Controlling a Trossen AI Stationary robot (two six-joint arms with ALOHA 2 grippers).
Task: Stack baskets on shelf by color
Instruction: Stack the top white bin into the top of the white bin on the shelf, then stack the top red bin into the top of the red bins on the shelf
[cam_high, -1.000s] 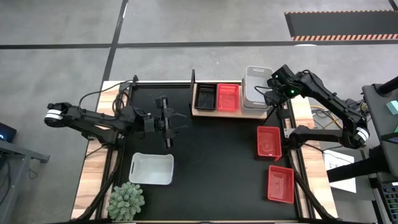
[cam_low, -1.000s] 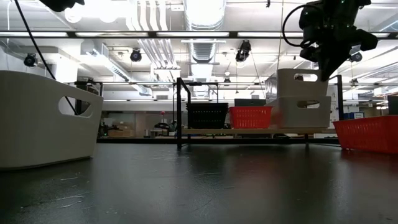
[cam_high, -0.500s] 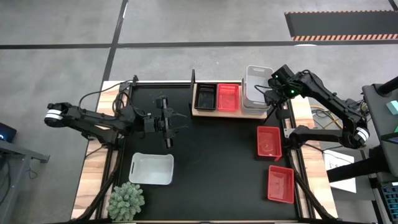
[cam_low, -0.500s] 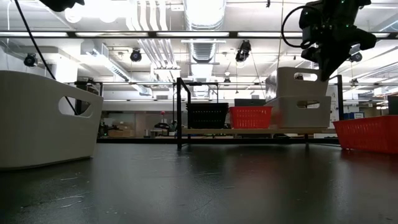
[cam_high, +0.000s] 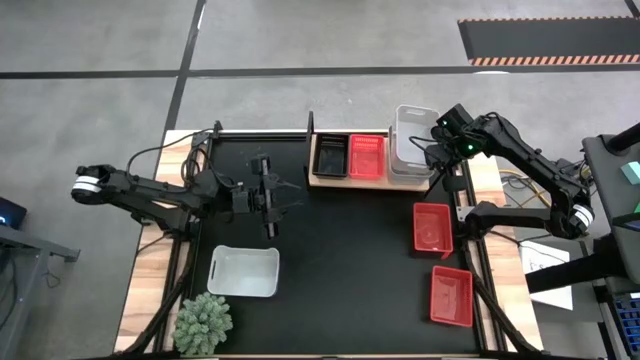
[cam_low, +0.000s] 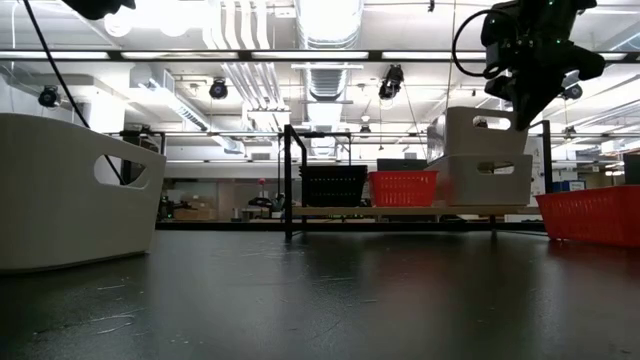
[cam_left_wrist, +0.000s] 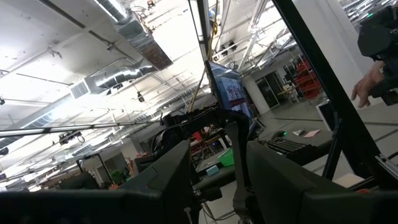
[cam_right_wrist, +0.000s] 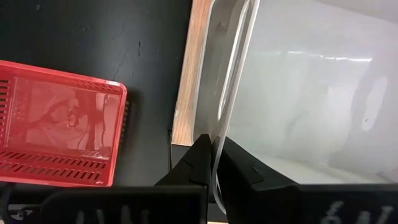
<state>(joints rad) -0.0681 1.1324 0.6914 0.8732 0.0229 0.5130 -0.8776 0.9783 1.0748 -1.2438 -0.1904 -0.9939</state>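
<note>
The shelf (cam_high: 348, 180) stands at the mat's far edge. On it are a black basket (cam_high: 328, 156), a red basket (cam_high: 366, 156) and, at its right end, a white basket (cam_low: 490, 180) with a second white basket (cam_high: 413, 135) nested in it. My right gripper (cam_right_wrist: 214, 163) is shut on that upper white basket, at its right side (cam_high: 435, 153). A third white basket (cam_high: 243, 271) rests on the mat near the left. Two red baskets (cam_high: 432, 227) (cam_high: 451, 296) lie on the mat at the right. My left gripper (cam_high: 270, 200) hovers open over the mat's left half. My right gripper pinches the upper white basket's rim (cam_right_wrist: 219, 140) on the wall that bears the handle slot (cam_right_wrist: 229, 68), one finger inside and one outside. The fingers (cam_low: 522, 110) come from above, pointing down, near that wall's right end. The basket sits in the lower white basket.
A spiky green plant (cam_high: 203, 321) stands at the near left corner. The shelf's black rods (cam_low: 289, 180) rise at its left end. Bare black mat (cam_high: 340, 260) lies between the white basket and the red baskets. A person's hand (cam_left_wrist: 367, 87) shows far off in the left wrist view.
</note>
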